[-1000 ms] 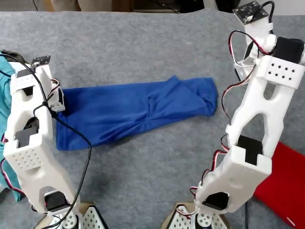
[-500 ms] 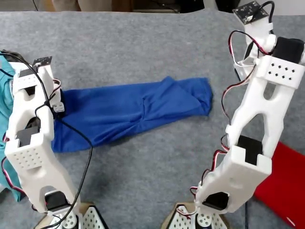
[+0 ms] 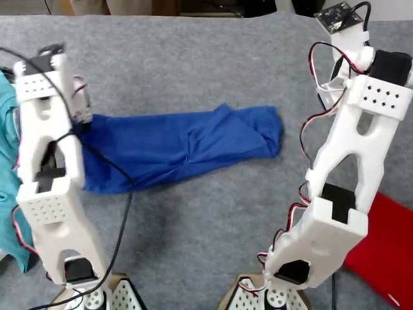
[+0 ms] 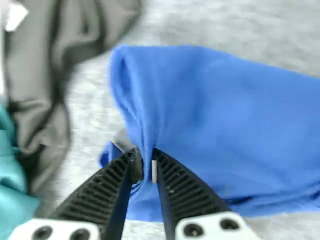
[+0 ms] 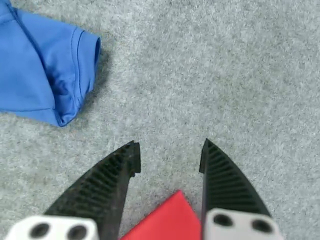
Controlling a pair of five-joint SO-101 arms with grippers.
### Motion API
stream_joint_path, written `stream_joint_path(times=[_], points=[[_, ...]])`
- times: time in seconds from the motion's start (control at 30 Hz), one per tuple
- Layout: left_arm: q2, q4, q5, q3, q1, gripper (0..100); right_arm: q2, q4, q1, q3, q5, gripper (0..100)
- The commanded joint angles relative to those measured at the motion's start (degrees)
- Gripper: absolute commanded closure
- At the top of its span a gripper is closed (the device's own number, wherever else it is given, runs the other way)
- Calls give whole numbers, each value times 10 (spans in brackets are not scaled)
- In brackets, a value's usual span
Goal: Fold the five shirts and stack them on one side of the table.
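Left hand [image 4: 144, 169] clamped end of blue shirt [image 3: 184, 147]; shirt lay stretched across table [image 3: 193, 64] middle. Right hand [image 5: 169, 146] hung part open, empty, above red shirt [image 5: 164, 221]. Likely step was folding; next called for carrying held end across.

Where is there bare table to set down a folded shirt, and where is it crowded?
Free: the wide table strip beyond the blue shirt, and the patch between it and the arm bases. Crowded: the left edge, where the left hand pinches it beside the teal shirt, and the corner with the red shirt.
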Motion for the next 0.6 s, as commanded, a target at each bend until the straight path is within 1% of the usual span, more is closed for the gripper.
stream_joint_path(times=[0.0,0.07,0.13,0.27,0.37,0.47,0.5,0.57], points=[[-7,13,32,-40,64,982,-61,3,-11,5,11,789],[-7,17,40,-36,105,982,-90,-11,-4,25,8,789],[-7,22,58,-37,143,982,-127,-29,14,53,-14,789],[-12,25,100,-42,208,982,-181,-91,31,179,-31,789],[-11,25,156,-62,235,982,-204,-200,32,329,-69,789],[-7,24,179,-92,263,982,-210,-360,33,492,-119,796],[-7,23,190,-101,275,982,-211,-416,40,539,-140,822],[-7,22,200,-124,298,982,-214,-510,59,616,-178,931]])
